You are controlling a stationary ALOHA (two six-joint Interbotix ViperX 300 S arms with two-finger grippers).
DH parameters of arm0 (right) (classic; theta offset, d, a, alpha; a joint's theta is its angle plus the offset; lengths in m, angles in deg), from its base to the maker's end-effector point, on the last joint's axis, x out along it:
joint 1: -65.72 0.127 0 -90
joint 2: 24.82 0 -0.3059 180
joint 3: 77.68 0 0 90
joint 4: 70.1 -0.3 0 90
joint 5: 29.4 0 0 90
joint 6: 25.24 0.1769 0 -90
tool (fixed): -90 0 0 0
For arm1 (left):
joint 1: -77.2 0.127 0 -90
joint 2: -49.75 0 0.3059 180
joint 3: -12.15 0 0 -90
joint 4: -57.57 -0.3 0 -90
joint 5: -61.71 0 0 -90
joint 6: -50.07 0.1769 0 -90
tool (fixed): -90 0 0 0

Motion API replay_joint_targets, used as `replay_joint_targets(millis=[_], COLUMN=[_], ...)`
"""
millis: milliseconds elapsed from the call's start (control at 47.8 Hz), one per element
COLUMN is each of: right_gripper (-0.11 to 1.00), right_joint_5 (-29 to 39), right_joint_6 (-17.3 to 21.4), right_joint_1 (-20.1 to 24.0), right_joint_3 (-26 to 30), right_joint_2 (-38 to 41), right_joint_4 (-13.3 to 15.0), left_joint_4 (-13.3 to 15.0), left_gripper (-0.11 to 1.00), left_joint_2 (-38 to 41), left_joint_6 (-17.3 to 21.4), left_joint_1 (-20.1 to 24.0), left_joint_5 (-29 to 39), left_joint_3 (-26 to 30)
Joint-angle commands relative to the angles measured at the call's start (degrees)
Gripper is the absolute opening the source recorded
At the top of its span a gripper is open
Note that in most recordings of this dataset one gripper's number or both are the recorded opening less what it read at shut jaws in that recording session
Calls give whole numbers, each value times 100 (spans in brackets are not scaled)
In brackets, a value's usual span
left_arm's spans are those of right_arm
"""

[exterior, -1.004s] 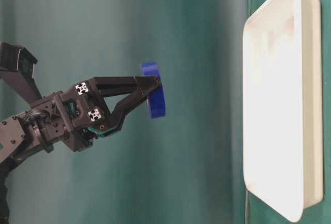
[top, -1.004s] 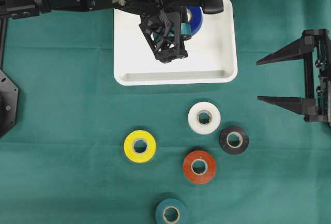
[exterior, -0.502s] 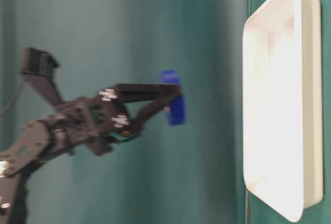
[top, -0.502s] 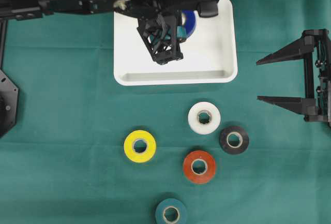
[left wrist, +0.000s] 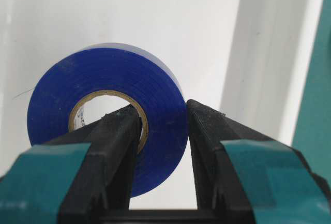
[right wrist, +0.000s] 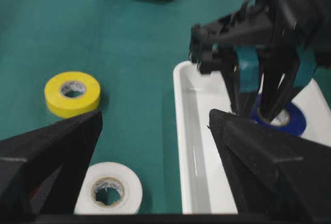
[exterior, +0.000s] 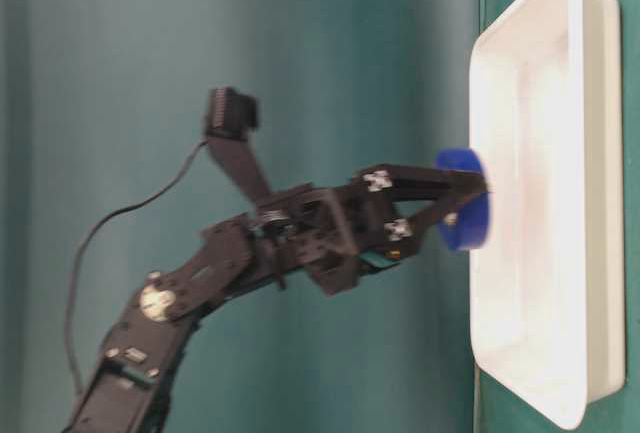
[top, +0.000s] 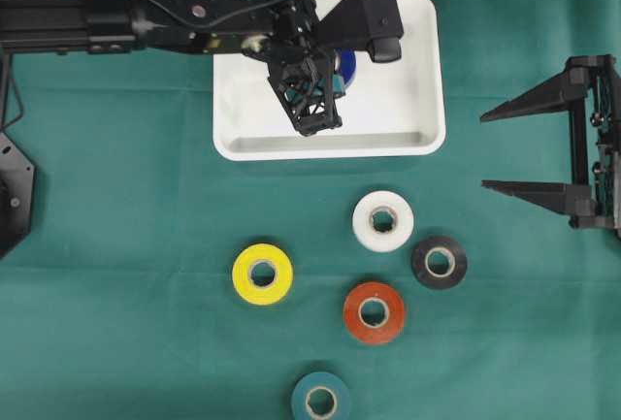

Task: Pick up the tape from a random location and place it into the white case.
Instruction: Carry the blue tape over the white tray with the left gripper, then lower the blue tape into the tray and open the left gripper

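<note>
My left gripper [top: 340, 67] reaches over the white case [top: 330, 148] and is shut on a blue tape roll [top: 347, 65]. In the left wrist view one finger [left wrist: 119, 131] sits inside the roll's core and the other presses on its outer wall, with the blue tape [left wrist: 103, 74] standing on edge above the case floor [left wrist: 103, 6]. The table-level view shows the roll [exterior: 465, 215] at the height of the case's rim [exterior: 520, 73]. Whether it touches the floor I cannot tell. My right gripper [top: 483, 151] stands open at the right, holding nothing.
Several loose rolls lie on the green cloth in front of the case: white [top: 383, 220], black [top: 439, 262], orange-red [top: 374, 311], yellow [top: 262, 274] and teal [top: 321, 401]. The left arm crosses the case's back edge.
My left gripper has come down towards the case with the blue tape, from well above it to rim height. The right gripper has not moved.
</note>
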State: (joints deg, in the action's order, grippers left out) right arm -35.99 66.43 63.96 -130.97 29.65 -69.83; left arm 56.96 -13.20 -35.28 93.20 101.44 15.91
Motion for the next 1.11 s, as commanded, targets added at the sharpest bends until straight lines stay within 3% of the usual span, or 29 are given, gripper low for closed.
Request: replay_joint_targets(millis=[0,1087], right_gripper=[92,92], right_joint_5=[-44,-44], right_joint_6=[0,9], right_joint_1=[-9,-9], right_joint_3=[141,141], right_joint_2=[26,62], right_joint_4=[9,9], left_joint_4=[-9,9], left_gripper=[22,23], left_joint_2=[-26,290], left_joint_6=[18,9], left_joint_1=[18,79], left_joint_5=[-62,-167], left_joint_3=[79,70])
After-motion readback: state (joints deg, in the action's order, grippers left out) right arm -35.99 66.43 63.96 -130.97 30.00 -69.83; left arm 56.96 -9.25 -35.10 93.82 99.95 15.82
